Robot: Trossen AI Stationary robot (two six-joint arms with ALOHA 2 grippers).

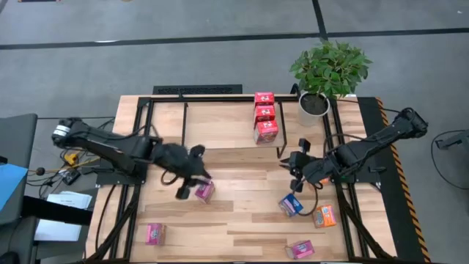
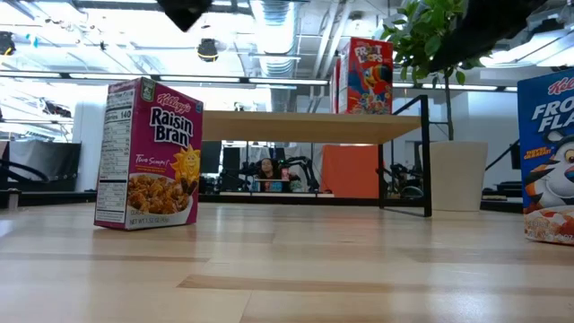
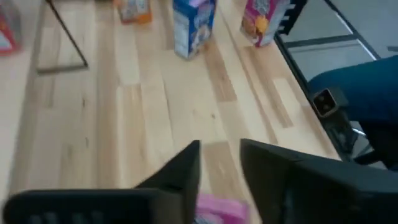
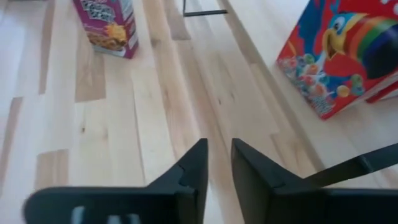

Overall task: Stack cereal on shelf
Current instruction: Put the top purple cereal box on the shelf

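Left gripper point(image 1: 192, 183) is well above the tabletop point(image 1: 242, 220), left of centre, higher than a pink cereal box point(image 1: 204, 191). In the left wrist view the jaws stand slightly spread w/ a narrow gap, and a pink box edge point(image 3: 217, 210) shows just below them; they don't touch it. Gripper points toward the tabletop's right side.

Right gripper point(image 1: 296, 170) hangs over the right-centre of the tabletop, just above a blue box point(image 1: 291, 204) and near the shelf's right leg. Its jaws are a little apart w/ nothing between them, per the right wrist view.

Shelf point(image 1: 220, 99) runs along the far edge of the tabletop. Three red boxes point(image 1: 264, 116) sit on its board in a row, right of middle, touching each other. In the low view one red box point(image 2: 364, 76) stands upright on the board.

Other cereal on the tabletop: an orange box point(image 1: 325, 215) just beside the blue one, a pink box point(image 1: 300, 249) near the front edge on the right, another pink box point(image 1: 154, 234) near the front left. Low view shows a Raisin Bran box point(image 2: 146, 154) upright at left & a blue Frosted Flakes box point(image 2: 547, 157) at the right edge.

Potted plant point(image 1: 327, 73) stands at the far right corner, beside the shelf. Low view: a person point(image 2: 266, 170) is seated in the room beyond, under the shelf line.
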